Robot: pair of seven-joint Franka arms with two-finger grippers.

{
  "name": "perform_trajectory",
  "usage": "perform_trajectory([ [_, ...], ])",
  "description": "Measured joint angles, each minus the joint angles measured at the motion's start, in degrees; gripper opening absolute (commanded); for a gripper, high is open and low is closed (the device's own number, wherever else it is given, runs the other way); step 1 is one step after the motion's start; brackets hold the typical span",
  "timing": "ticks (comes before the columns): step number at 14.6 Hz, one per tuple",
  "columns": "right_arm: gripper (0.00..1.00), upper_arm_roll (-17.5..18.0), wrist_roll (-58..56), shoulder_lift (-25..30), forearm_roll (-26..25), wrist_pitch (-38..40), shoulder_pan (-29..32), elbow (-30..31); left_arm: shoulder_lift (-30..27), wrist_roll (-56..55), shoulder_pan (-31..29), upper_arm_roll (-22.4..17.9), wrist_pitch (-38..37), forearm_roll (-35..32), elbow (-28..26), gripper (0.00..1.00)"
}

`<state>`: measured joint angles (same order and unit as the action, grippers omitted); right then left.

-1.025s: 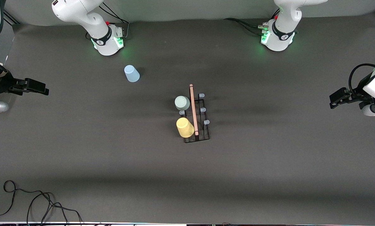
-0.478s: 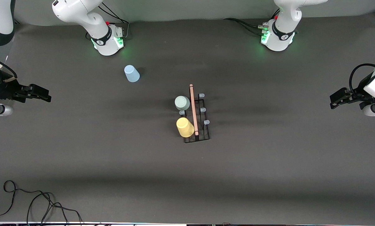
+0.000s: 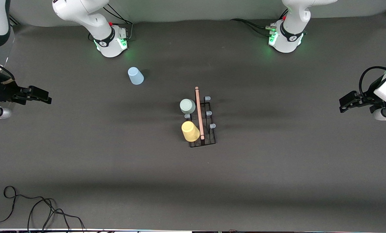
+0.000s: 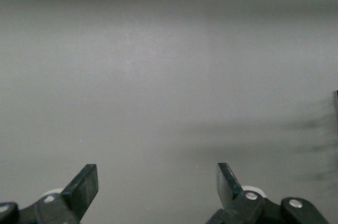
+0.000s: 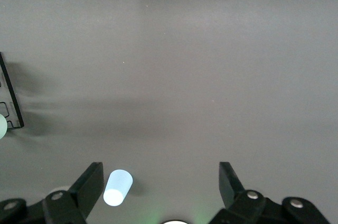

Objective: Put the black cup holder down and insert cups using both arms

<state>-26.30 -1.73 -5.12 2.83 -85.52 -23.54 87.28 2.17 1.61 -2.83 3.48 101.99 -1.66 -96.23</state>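
Rack (image 3: 202, 120) sits mid-frame in the front view, upright on the table (image 3: 277, 168), wood handle running top-to-bottom of the frame – already placed, so step one looks done.

Grey-green cup (image 3: 187, 106) and yellow cup (image 3: 190, 131) are mouth-down on the pegs along the rack's side toward the right arm's end; the pegs poke up, so inverted cups just drop on and stay. Pegs on the side toward the left arm's end are bare, blue tips showing.

Blue cup (image 3: 135, 76) is loose, upper left of centre, standing upright, well apart from the rack, close to the right arm's base – prob. that arm's job next.

Right hand (image 3: 41, 96) at the frame's left edge, fingers (image 5: 88, 188) spread, holding nothing. Left hand (image 3: 345, 103) at the right edge, fingers (image 4: 84, 188) wide apart & empty; waits.

Est. two of three cups in.
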Motion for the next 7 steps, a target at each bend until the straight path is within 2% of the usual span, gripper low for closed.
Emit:
perform_trajectory([
  [2, 0.97, 7.41, 0.00, 1.31, -0.46, 0.00, 7.20, 0.88, 0.00, 0.00, 0.00, 0.01, 0.00, 0.00, 0.00, 1.00],
  [5, 0.99, 21.44, 0.00, 3.66, -0.84, -0.90, 21.03, 3.26, 0.01, 0.00, 0.00, 0.01, 0.00, 0.00, 0.01, 1.00],
  [6, 0.99, 25.20, 0.00, 4.63, -0.87, -1.65, 24.78, 4.49, 0.01, 0.00, 0.00, 0.01, 0.00, 0.00, 0.01, 1.00],
  [7, 0.99, 27.31, 0.00, 5.53, -0.88, -2.40, 26.79, 5.68, 0.02, 0.00, 0.00, 0.01, 0.00, 0.00, 0.01, 1.00],
])
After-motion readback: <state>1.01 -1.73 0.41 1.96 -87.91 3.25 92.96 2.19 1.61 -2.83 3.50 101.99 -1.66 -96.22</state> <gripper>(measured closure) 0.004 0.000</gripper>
